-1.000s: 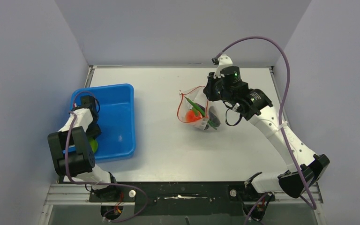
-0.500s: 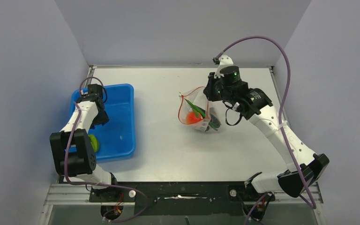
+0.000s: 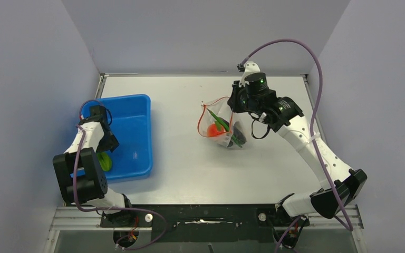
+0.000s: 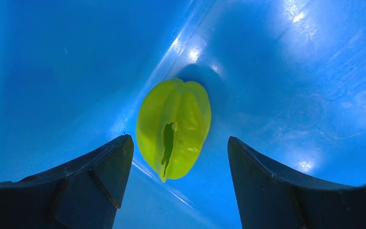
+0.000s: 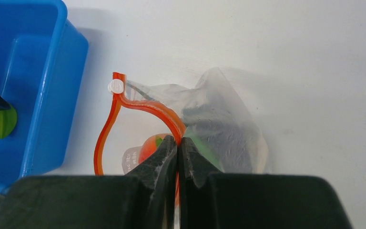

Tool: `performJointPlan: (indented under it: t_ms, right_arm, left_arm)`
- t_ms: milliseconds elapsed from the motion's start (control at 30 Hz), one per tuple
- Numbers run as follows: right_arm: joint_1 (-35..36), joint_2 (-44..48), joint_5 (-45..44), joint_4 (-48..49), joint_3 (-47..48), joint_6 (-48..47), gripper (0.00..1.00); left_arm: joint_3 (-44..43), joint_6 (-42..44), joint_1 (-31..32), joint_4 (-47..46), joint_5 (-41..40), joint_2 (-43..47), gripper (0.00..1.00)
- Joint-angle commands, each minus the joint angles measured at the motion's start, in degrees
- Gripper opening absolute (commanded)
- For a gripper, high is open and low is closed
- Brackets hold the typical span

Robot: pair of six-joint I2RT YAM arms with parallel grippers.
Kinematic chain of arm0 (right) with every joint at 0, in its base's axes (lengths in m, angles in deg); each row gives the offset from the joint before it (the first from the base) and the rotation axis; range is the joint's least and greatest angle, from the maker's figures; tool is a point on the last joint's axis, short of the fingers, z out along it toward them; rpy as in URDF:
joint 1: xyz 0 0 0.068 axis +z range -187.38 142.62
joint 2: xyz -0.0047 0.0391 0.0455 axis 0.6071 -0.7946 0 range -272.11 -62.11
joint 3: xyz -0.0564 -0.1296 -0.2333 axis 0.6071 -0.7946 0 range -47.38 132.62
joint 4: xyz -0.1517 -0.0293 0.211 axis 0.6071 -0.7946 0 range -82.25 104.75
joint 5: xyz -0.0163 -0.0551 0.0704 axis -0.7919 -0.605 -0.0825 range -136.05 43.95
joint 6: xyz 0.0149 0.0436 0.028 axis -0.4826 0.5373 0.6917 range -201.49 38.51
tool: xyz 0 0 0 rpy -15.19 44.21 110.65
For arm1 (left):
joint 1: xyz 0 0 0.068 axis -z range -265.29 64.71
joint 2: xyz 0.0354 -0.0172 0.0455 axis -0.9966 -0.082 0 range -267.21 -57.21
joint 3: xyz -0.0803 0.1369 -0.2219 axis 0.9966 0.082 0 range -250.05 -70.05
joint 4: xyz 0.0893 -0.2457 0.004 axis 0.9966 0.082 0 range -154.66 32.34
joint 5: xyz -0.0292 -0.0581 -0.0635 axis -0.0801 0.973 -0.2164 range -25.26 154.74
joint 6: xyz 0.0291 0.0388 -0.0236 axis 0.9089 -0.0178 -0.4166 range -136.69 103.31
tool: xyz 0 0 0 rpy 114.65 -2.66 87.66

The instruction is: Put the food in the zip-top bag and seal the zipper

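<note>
Points wide, empty left gripper (image 4: 178,143) straight at lime-green fruit (image 4: 174,129) lying lengthwise in blue tray's (image 4: 290,71) near-left corner.

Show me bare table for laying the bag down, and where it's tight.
Bare table: between the blue tray and the bag, and the near stretch in front of the bag. Tight: the bag's mouth, where the right claw pinches the zipper, and the tray's near-left corner, left claw at green fruit.

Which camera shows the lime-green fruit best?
Left wrist: the lime-green fruit sits large, mid-frame, ahead of the open left pincer. Top external shows a small green patch; right wrist, a sliver in the blue tray.
</note>
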Motion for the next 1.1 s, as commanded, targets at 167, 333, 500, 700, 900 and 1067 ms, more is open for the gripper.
performJointPlan:
  t_ms: [167, 333, 500, 700, 900, 1067]
  right_arm:
    - [-0.28, -0.58, 0.25, 3.01, 4.87, -0.67, 0.0]
    - [-0.31, -0.66, 0.05, 2.84, 4.98, -0.51, 0.0]
    - [-0.36, -0.47, -0.35, 2.76, 5.06, -0.72, 0.0]
    - [-0.3, -0.25, -0.91, 2.84, 5.15, -1.02, 0.0]
    - [-0.28, -0.8, -0.4, 2.99, 5.15, -0.5, 0.0]
    - [-0.27, -1.33, -0.48, 2.82, 5.47, -0.26, 0.0]
  left_arm:
    - [1.79, 3.45, -2.79, -5.79, 2.28, -0.45, 0.69]
    - [1.14, 4.02, -2.94, -5.69, 4.57, -2.62, 0.63]
    - [1.48, 3.7, -2.92, -6.78, 8.33, -3.35, 0.54]
    - [1.48, 3.74, -2.94, -7.66, 9.81, -2.65, 0.48]
    - [-1.93, 3.23, -2.49, -6.48, 11.65, -0.42, 0.44]
    - [-5.14, 1.33, -0.8, -4.53, 13.75, 0.53, 0.41]
